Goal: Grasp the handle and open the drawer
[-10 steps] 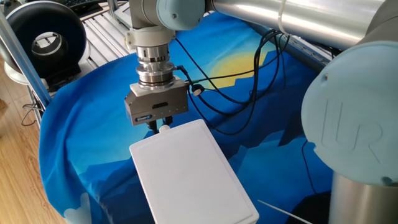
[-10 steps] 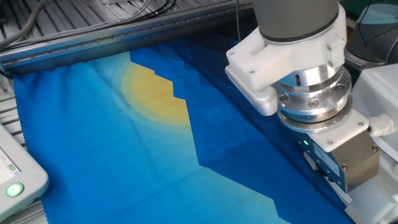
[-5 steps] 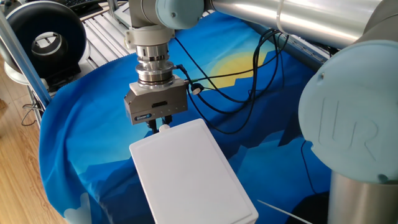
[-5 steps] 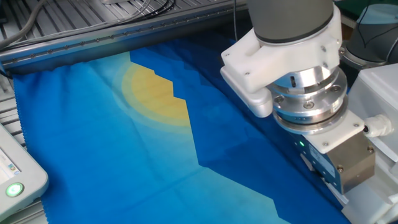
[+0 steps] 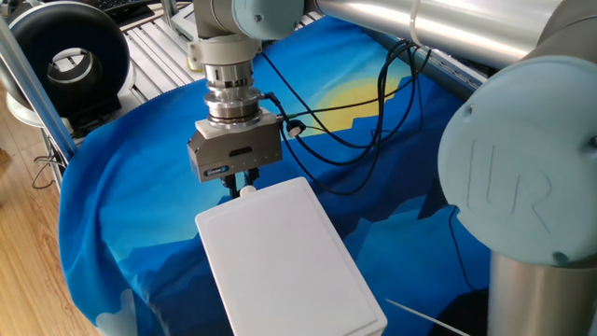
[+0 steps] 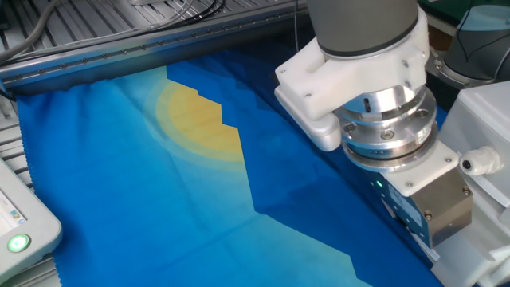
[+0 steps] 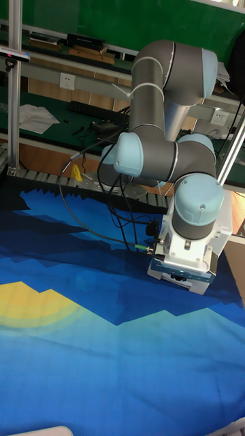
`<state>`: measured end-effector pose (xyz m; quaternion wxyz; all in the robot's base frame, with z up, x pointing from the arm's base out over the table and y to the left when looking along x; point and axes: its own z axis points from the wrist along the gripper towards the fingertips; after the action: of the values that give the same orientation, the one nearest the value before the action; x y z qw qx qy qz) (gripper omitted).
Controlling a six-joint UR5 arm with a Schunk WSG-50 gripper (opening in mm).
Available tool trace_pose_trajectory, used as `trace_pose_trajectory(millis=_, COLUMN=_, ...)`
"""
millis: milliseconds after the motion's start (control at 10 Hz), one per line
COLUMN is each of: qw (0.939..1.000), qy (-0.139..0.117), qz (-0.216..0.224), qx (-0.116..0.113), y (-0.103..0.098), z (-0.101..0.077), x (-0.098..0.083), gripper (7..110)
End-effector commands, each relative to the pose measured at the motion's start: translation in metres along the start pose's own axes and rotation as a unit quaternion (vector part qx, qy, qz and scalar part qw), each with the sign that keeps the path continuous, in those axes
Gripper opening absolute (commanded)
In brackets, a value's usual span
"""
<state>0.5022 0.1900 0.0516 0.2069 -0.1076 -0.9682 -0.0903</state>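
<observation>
we see a blue cloth (image 5: 121,196) over the table, with the white box (image 5: 284,266) lying flat on it, its drawer's narrow front facing the arm. the gripper (image 5: 241,186) stands at that front with the handle (image 5: 248,191) between its dark fingers; we cannot tell if they pinch it.

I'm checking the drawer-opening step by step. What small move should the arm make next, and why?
Probably keep the gripper closed at the handle and pull away from the drawer. The dark fingers hang at the box's narrow front beside the small white knob, and the drawer looks unopened; whether the grip is already firm cannot be told.
</observation>
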Motion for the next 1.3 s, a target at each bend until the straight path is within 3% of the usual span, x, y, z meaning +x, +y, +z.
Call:
trace_pose_trajectory(millis=0, qw=1.0000, qy=0.003, qz=-0.003, qx=-0.005, y=0.000, z=-0.006, x=-0.002, gripper=7)
trace_pose_trajectory(millis=1200, qw=0.9999, qy=0.001, qz=-0.016, qx=-0.003, y=-0.009, z=-0.009, x=-0.018, gripper=7)
